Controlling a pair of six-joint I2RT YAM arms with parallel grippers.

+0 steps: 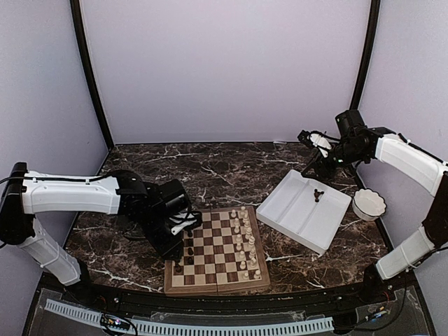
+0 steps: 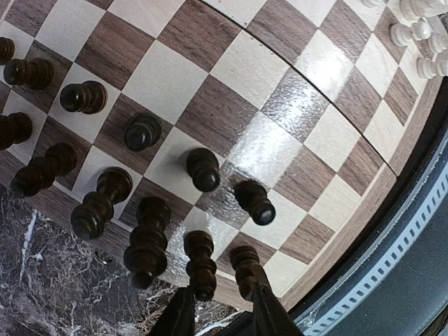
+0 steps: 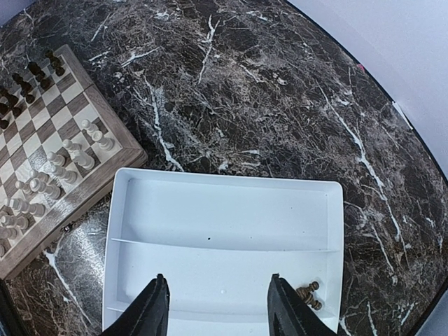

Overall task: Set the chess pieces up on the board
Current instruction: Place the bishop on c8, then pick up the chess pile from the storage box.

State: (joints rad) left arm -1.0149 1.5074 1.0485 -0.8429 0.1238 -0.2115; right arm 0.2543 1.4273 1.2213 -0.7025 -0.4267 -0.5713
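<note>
- A dark marble table (image 1: 210,168) with white veins sits inside a pale lilac enclosure.
- The left gripper (image 2: 220,302) hangs low over one edge of the chessboard (image 2: 280,112). Its fingers are a little apart, and a dark chess piece (image 2: 201,262) stands between the tips. I cannot tell whether they pinch it or merely flank it.
- Around that piece, more dark pieces (image 2: 140,133) stand in two crowded rows along the same side. Cream pieces (image 1: 241,238) line the opposite side.
- The right gripper (image 3: 220,308) hovers above a white divided tray (image 3: 224,210), fingers partly open and empty. A few stray dark pieces (image 3: 308,294) lie towards one side of the tray. A small white bowl (image 1: 369,204) sits just beside it.
- Risk: the dark rows are tightly packed, so a sideways drift of the left fingers as they lift would likely topple a neighbour, perhaps several. A piece set off-centre could also tip over.
- Risk: the stray pieces lie on their sides close together, which could make them awkward to grasp cleanly.
- Hard to see: in the overhead view the left arm covers part of the board's dark side. The kinds of piece, the number left in the tray and the bowl's contents are unclear.
</note>
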